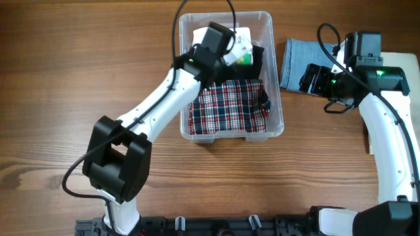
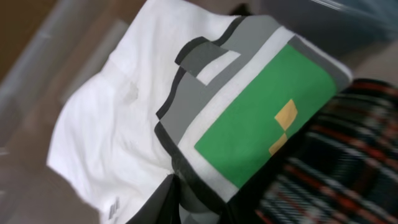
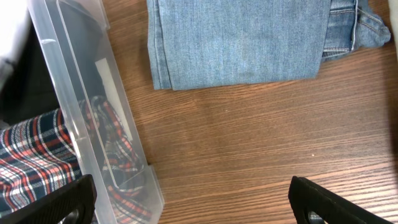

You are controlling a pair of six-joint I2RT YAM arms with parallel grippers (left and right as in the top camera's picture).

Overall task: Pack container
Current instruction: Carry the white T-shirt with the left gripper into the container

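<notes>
The container [image 1: 278, 105] sits at the middle of the far half of the table [image 1: 65, 78], long side running away from me, and I am looking down into it. A red, white and dark plaid cloth [image 1: 226, 105] fills its near half, lying flat. At the far end lies a white garment [image 2: 106, 124] with a green and grey block print, and a dark garment [image 1: 258, 56] shows along the right wall beside it. My left gripper [image 1: 226, 49] hangs over that far end, right above the white garment; the wrist camera is filled with cloth and its jaws stand only slightly open. Outside the bin, just to the right of its far corner, a folded piece of blue denim [image 1: 298, 62] lies flat on the wood, apart from the wall. My right gripper [image 3: 193, 202] hovers above bare table beside the denim and the bin's clear wall, fingers spread wide with nothing between them. The surface is brown wood grain, with a pale sheet [image 1: 401, 62] at its right edge.
</notes>
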